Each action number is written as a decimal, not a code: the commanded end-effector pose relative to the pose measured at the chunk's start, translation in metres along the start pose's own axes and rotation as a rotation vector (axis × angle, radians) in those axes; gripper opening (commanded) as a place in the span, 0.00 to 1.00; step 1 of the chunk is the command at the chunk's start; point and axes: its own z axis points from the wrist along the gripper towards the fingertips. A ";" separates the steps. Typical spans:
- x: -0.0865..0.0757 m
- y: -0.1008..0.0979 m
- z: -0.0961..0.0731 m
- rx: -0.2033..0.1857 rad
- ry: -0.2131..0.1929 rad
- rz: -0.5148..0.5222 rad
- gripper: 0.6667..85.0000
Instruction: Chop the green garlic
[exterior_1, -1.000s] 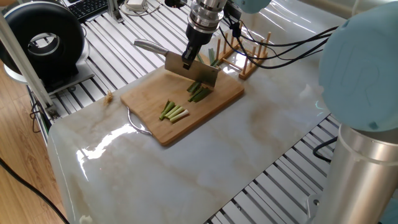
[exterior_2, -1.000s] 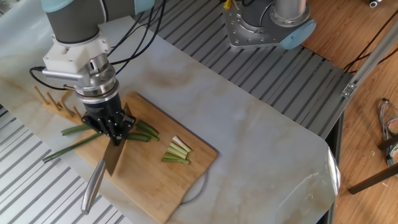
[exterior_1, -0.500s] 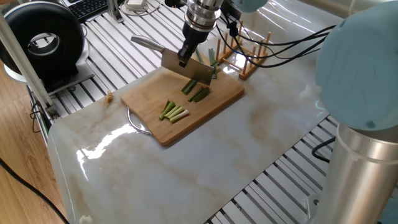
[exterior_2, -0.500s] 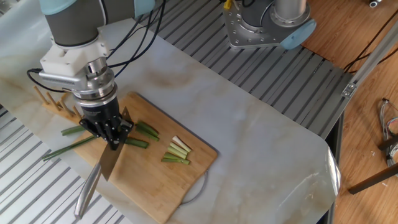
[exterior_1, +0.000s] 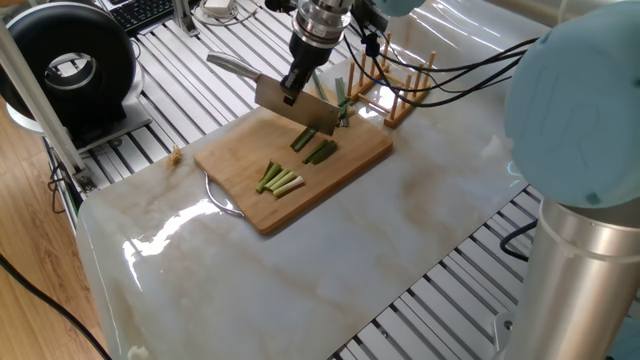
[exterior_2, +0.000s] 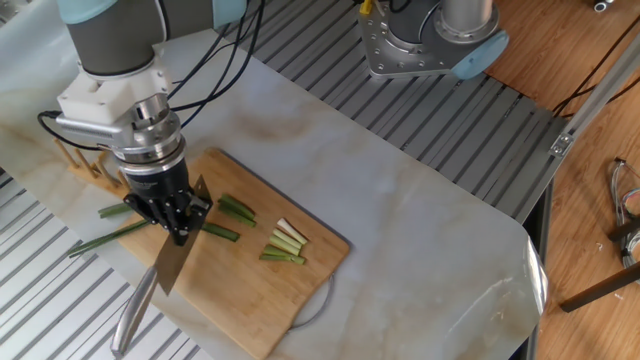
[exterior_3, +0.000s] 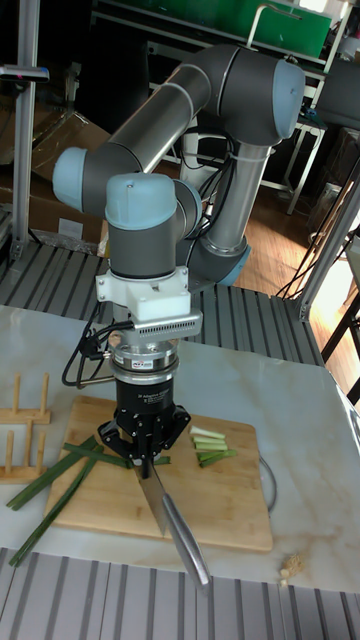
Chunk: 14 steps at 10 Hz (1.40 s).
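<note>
My gripper (exterior_1: 293, 92) is shut on a knife (exterior_1: 296, 108) and holds it a little above the far end of the wooden cutting board (exterior_1: 250, 150). The blade (exterior_2: 174, 266) hangs just over the green garlic's long leafy stalk (exterior_2: 108, 238), which trails off the board's edge. Short dark green pieces (exterior_1: 319, 152) lie mid-board, and pale whitish pieces (exterior_1: 281, 181) lie nearer the board's handle end. The tall fixed view shows the gripper (exterior_3: 146, 458) over the stalk (exterior_3: 50, 480), with the knife (exterior_3: 166, 512) pointing at the camera.
A wooden peg rack (exterior_1: 402, 92) stands just beyond the board, close to the stalk's leaves. A black round device (exterior_1: 75, 65) and a keyboard (exterior_1: 140, 12) sit off the table's far left. A small beige crumb (exterior_1: 176, 155) lies beside the board.
The gripper still holds the knife a little above the board and has shifted it slightly toward the leafy end. Another short green piece now lies separate on the board.
</note>
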 end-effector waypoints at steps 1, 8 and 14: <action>-0.002 -0.006 -0.006 0.007 -0.012 0.022 0.01; 0.015 -0.008 -0.002 0.014 0.028 0.061 0.01; 0.029 -0.012 0.000 0.029 0.037 0.061 0.01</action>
